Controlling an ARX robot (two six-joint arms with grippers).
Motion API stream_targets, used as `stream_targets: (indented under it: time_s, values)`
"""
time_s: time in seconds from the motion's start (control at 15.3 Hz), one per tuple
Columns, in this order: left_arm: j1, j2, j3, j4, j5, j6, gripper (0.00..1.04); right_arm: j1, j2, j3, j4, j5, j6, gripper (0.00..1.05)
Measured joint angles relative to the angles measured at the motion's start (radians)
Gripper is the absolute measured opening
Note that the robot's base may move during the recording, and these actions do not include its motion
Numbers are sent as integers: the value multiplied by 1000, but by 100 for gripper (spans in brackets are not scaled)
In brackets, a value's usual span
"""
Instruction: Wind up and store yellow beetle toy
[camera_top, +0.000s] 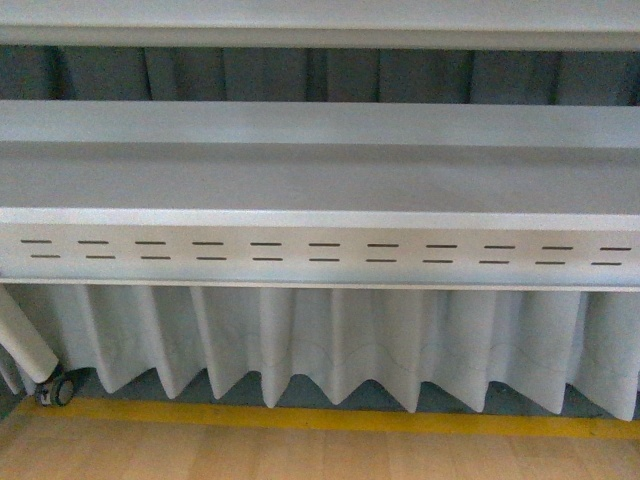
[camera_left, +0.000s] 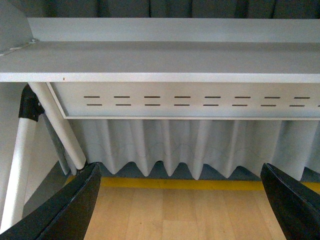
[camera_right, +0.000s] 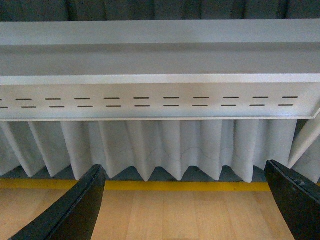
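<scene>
**Entry: search stage, nothing grasped.**

- Left gripper (camera_left: 179, 172): fingers wide apart, nothing btwn them. Faces the table (camera_top: 320, 180) edge from low down.
- Right gripper (camera_right: 183, 169): same, fingers apart and empty.
- Yellow beetle toy: not in any view. The stretch of table top that shows is bare. It is seen at a shallow angle, so the toy may lie outside the frames; cannot tell.
- Other items: slotted front panel (camera_top: 320, 250), pleated skirt (camera_top: 330, 340), yellow floor line (camera_top: 330, 420), wood floor (camera_top: 300, 455), caster (camera_top: 55, 390) at lower left.

**Step, as judged:** locate the toy; task barely begun.

**To do it well:**
- Find the toy before committing either arm.
- Keep both grippers spread on approach.
- Take the car by its body sides and leave the wheels free for winding.
- Approach w/ care, since the glossy rounded shell will likely slip.
</scene>
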Motion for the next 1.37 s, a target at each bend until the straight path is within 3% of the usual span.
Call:
stream_targets:
  time_s: [1.37]
  values:
    - [0, 0, 0, 0, 0, 0, 98, 0, 0, 0, 0, 0, 0, 98]
